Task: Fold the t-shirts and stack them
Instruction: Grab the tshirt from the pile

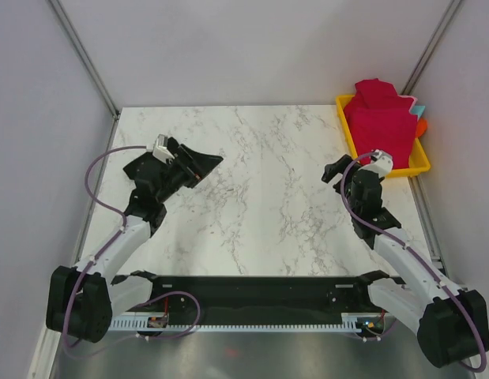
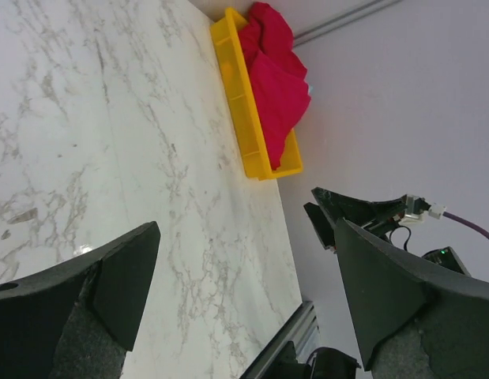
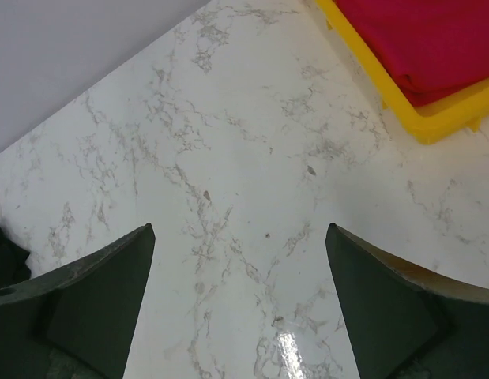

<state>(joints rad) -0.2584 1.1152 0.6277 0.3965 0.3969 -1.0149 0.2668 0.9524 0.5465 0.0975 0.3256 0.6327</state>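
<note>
Item: t-shirts (image 1: 378, 118), mostly red, piled in yellow tray (image 1: 412, 168), far-right bench (image 1: 260, 197) corner. L gripper (image 1: 198, 160) wide, empty. R gripper (image 1: 353, 164) wide, empty, near tray. Risk I see: pinching several layers together, dragging the pile or tray.

We log a white marble-patterned table (image 1: 260, 205). A yellow plastic tray (image 1: 414, 167) sits at its far right corner, beside the grey wall (image 1: 252, 47).

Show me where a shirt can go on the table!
The white marble table is bare all across its middle, between the left gripper and right gripper, and back to the far wall. Only the far right corner is crowded: a yellow plastic tray heaped with crimson cloth t-shirts.
</note>
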